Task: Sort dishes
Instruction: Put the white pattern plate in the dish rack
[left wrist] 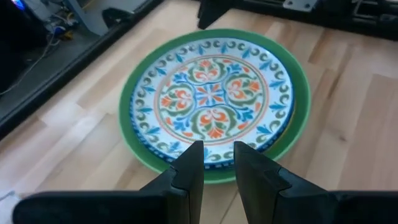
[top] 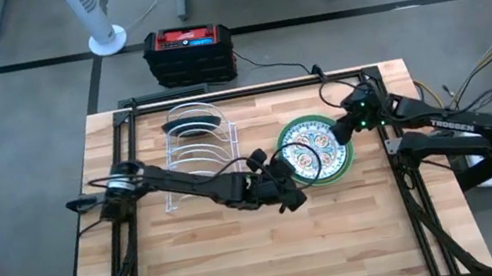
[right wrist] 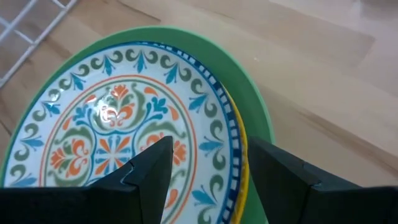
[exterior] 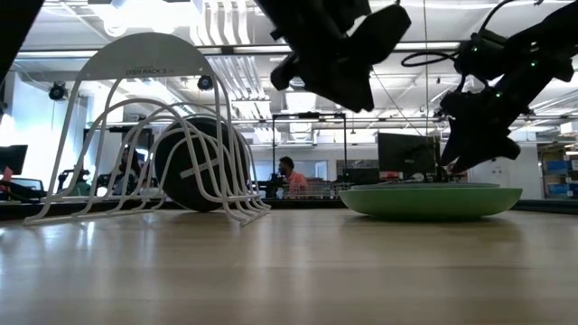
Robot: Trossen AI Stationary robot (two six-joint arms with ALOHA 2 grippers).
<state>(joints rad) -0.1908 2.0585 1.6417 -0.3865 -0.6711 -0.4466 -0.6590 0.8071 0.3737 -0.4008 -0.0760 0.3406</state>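
Overhead, my left gripper (top: pixel 289 194) hangs at the near-left edge of the plate stack (top: pixel 316 150), while my right gripper (top: pixel 350 125) sits over the stack's right rim. From that height the stack is a patterned disc on a plain light green plate (top: pixel 344 163). My wrist views add more: the top patterned plate (left wrist: pixel 211 99) is glossy, with orange, blue and green floral scrolls around a central cross, and a yellow rim edge (right wrist: pixel 242 168) peeks out between it and the green plate. My left fingers (left wrist: pixel 189 171) stand a narrow slot apart, empty, just short of the stack's edge. My right fingers (right wrist: pixel 152 168) are spread wider, straddling the stack's rim without pinching it.

Only the table-level view shows the green plate's shallow curved underside on the wood plank tabletop (exterior: pixel 271 271), and left of the stack the white wire dish rack (exterior: pixel 149 135), its arched loops holding a dark round plate (exterior: pixel 194 162) upright.
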